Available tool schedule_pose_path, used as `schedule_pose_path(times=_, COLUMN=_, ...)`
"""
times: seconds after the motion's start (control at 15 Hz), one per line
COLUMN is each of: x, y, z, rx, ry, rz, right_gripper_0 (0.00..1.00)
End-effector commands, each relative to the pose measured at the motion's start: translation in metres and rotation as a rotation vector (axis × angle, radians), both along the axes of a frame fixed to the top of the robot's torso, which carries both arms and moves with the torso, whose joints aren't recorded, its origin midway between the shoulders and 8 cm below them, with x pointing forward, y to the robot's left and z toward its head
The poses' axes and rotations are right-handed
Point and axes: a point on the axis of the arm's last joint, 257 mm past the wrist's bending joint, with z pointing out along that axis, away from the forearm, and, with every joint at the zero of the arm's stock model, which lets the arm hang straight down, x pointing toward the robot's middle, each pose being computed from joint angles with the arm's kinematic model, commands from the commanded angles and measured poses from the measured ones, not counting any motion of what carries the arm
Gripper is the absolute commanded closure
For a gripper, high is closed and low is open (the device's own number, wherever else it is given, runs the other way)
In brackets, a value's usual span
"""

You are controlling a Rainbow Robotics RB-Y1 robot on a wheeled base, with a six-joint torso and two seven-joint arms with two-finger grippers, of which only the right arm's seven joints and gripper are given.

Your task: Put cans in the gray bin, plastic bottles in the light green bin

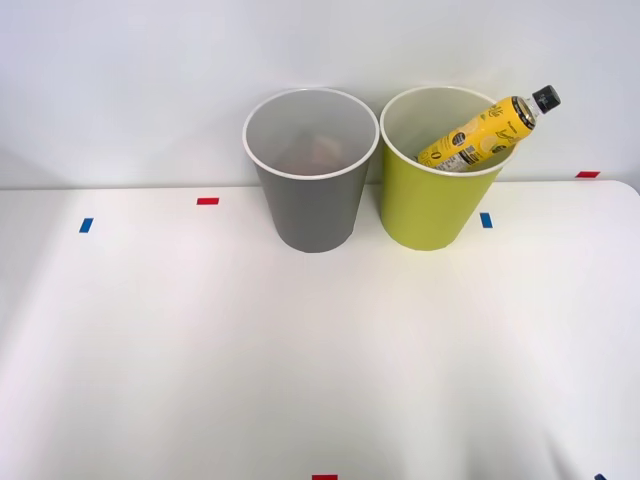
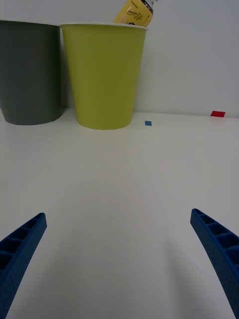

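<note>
Table (image 1: 300, 350) white and broad, dotted with small tape marks: blue tape (image 1: 86, 225) far to the left, red tape (image 1: 207, 201) a little further along, both near the back edge by the white wall (image 1: 130, 90). Gray bin (image 1: 310, 190) next, upright at the back of the table, white-rimmed, pale inside, something dim and reddish low within, too unclear to name. Light green bin (image 1: 428, 205) just beside it on the right, rims almost touching, also upright and white-rimmed. Yellow bottle (image 1: 478, 134) inside the green bin, tilted, base down in the bin, neck leaning over the right side of the rim, black cap (image 1: 546, 98) poking out above and beyond it, dark print along the body. Another blue mark (image 1: 486, 220) on the table just right of the green bin's base, a red one (image 1: 587, 174) further right at the table's back edge. Seen from the wrist: both bins ahead and well apart from the gripper (image 2: 119, 259), bottle top just showing over the green rim, blue ribbed fingers (image 2: 22, 244) spread wide apart over bare table, holding nothing.
</note>
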Motion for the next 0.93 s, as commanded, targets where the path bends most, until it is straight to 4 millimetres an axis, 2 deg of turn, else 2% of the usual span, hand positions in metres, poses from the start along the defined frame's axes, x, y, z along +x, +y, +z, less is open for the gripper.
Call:
schedule_pose_path(times=0.07, x=0.0000, y=0.0000, z=0.0000, rx=0.000, ry=0.000, rz=0.000, right_gripper_0=0.00)
schedule_pose_path(times=0.93, x=0.0000, y=0.0000, z=0.0000, rx=0.000, ry=0.000, rz=0.000, right_gripper_0=0.00)
